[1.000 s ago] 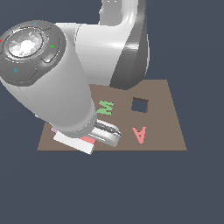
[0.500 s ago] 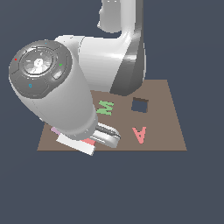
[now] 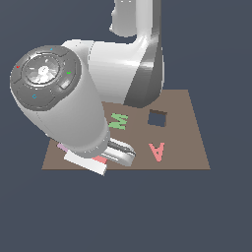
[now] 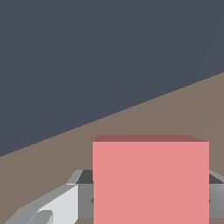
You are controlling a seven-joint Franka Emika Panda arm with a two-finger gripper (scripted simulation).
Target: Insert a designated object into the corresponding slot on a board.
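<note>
the red tile [image 4: 151,181] was clamped by the tool [image 4: 144,199], low over the board [image 3: 187,147], at eight o'clock from the slot [image 3: 157,118].

Slot [image 3: 157,118] lies uncovered; red A [image 3: 156,151] near it

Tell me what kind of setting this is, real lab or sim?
Looks like a simulated bench: flat-shaded brown board floating on a featureless dark backdrop, a textureless red tile at the gripper, no room, clutter or shadows.
</note>
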